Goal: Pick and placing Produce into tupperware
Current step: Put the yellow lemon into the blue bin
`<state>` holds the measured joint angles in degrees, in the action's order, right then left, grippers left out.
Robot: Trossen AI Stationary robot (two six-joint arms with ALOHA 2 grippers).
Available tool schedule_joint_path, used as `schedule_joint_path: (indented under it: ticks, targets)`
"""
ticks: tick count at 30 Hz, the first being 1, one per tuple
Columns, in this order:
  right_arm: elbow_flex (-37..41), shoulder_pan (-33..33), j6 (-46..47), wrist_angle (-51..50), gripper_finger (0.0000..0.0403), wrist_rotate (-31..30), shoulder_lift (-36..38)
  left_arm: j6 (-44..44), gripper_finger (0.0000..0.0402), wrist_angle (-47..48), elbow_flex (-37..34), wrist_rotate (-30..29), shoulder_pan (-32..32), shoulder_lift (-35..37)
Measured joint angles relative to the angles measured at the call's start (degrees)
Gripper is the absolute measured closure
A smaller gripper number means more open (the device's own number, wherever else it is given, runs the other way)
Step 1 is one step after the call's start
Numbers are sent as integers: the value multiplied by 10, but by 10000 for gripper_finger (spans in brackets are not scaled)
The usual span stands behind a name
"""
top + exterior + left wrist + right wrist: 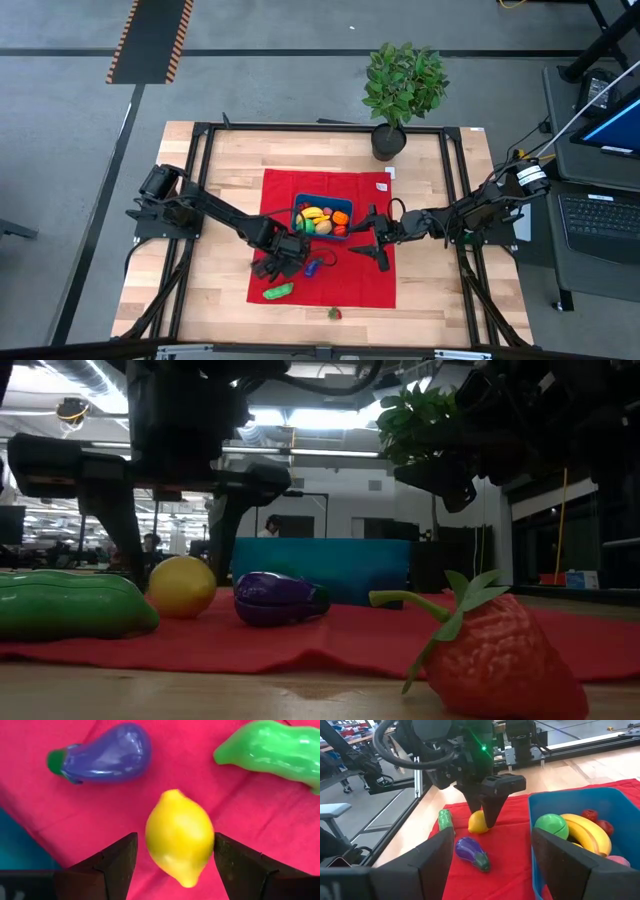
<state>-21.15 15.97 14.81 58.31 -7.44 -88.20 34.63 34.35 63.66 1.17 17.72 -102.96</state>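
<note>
Red cloth (355,285) on pale wood bench (225,160). Dark teal-blue tupperware (300,205) holds yellow, orange, green and red produce (322,221). Yellow lemon (180,836), purple eggplant (102,754) with green cap, glossy green cucumber (270,751). Red strawberry (500,655), green stem. Black arms, dark left claw (172,870). Green leafy plant (403,80), black pot. Orange-black striped floor tape (150,40).
</note>
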Motion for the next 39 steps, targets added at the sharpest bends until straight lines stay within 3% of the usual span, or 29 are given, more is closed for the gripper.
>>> schedule_joint_path:
  ticks: [18,31,39]
  targets:
    - [0,0,0,-2,136,0,0,-42,154,-19,0,46,-4,-24]
    - [0,0,0,-9,136,0,0,-62,156,-3,0,45,-13,-28]
    - [0,0,0,-12,136,0,0,-61,202,-4,0,45,-12,-28]
